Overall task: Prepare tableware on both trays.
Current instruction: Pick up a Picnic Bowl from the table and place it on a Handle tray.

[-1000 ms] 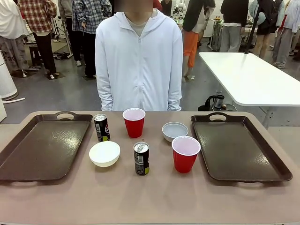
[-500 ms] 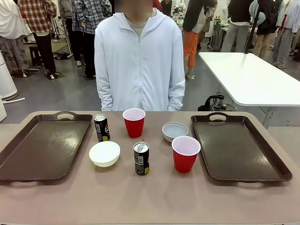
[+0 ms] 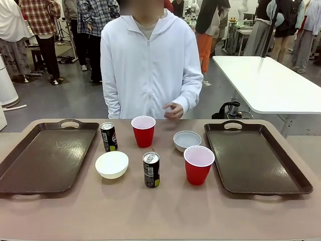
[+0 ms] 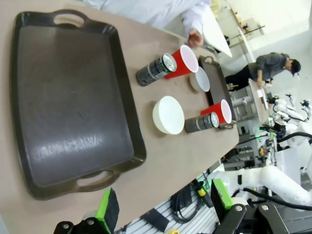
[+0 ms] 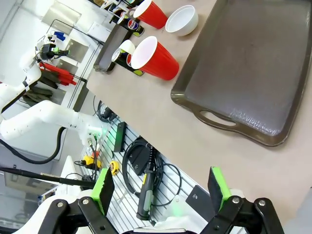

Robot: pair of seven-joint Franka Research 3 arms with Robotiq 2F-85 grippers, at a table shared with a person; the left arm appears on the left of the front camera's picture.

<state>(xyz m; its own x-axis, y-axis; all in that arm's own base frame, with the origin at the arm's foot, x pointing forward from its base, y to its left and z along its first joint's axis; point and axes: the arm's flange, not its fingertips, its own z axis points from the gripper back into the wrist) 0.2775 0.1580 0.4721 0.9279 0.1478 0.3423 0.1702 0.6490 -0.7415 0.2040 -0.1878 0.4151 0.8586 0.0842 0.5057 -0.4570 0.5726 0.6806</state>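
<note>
Person's hand (image 3: 173,110) newly up, seemingly half-curled; left gripper (image 4: 163,196) and right gripper (image 5: 161,182) jaws wide apart, empty

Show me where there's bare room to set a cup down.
The left tray and right tray are both bare. The table is free along its near strip, in front of the near can. Crowded: the middle between the trays, with cups, bowls and cans.
</note>
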